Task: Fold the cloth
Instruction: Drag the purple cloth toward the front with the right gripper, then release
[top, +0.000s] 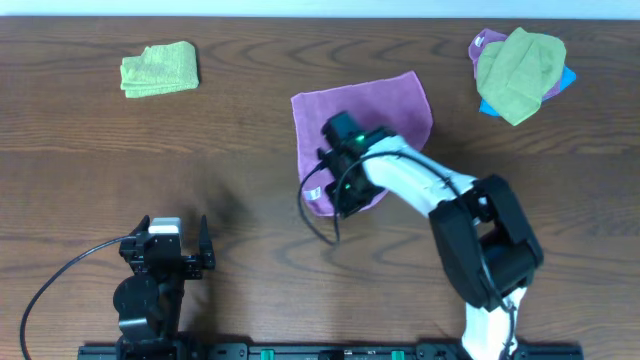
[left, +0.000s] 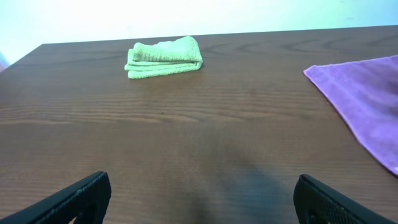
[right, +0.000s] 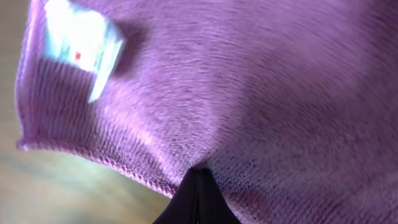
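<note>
A purple cloth (top: 380, 110) lies in the middle of the table, its near left corner lifted. My right gripper (top: 345, 190) is shut on that corner's edge. In the right wrist view the purple cloth (right: 249, 93) fills the frame, with a white label (right: 81, 43) at the upper left and my closed fingertips (right: 197, 186) pinching the hem. My left gripper (top: 165, 250) rests open and empty near the table's front left. The left wrist view shows its two fingers (left: 199, 199) wide apart over bare wood and the cloth's edge (left: 367, 93) at the right.
A folded green cloth (top: 160, 70) lies at the back left; it also shows in the left wrist view (left: 165, 56). A heap of green, purple and blue cloths (top: 520, 60) sits at the back right. A black cable (top: 315, 215) hangs off the right arm.
</note>
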